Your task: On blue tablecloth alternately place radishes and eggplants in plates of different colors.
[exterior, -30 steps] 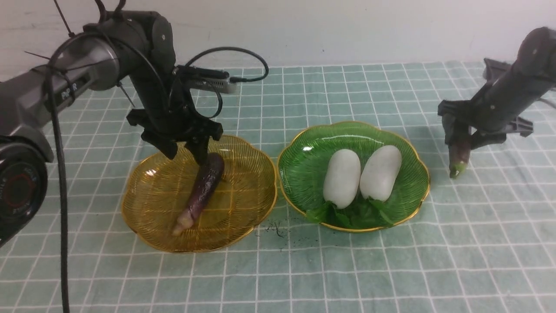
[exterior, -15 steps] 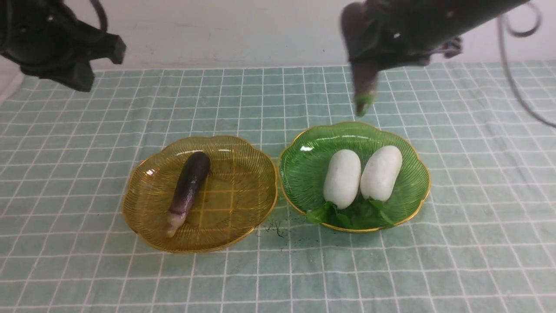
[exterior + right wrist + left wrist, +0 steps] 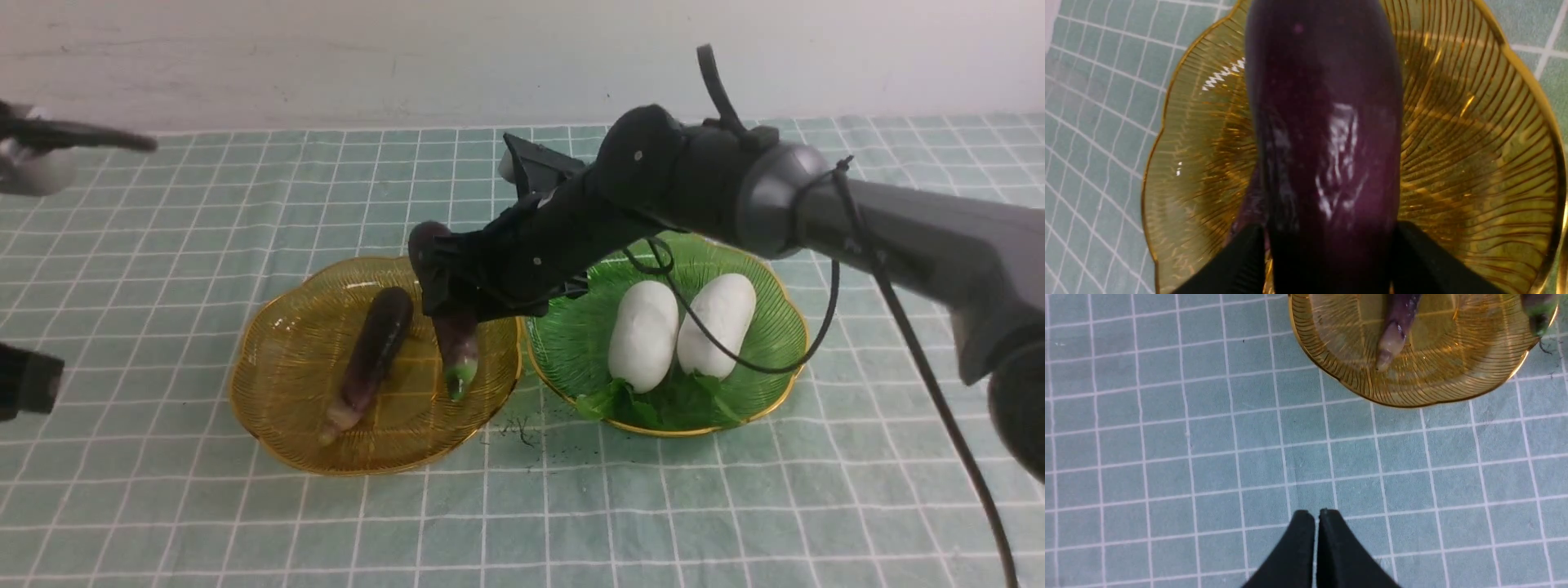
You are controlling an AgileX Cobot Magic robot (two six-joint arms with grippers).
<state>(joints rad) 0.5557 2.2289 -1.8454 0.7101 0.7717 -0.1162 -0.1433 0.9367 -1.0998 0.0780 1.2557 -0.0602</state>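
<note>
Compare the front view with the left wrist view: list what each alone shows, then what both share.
Front only: the green plate with two radishes, and the right hand gripping the second eggplant over the amber plate. Left wrist only: the left hand's shut fingertips, above bare cloth. Both: the amber plate, the first eggplant lying in it, the cloth; a blurred tip at the wrist view's edge may be the second eggplant.

Grey right arm (image 3: pixel 898 220), black claw (image 3: pixel 457 309), looping black cables (image 3: pixel 833 278)

Right arm (image 3: pixel 816 204) across green plate (image 3: pixel 782 384); near tablecloth (image 3: pixel 653 506) open
</note>
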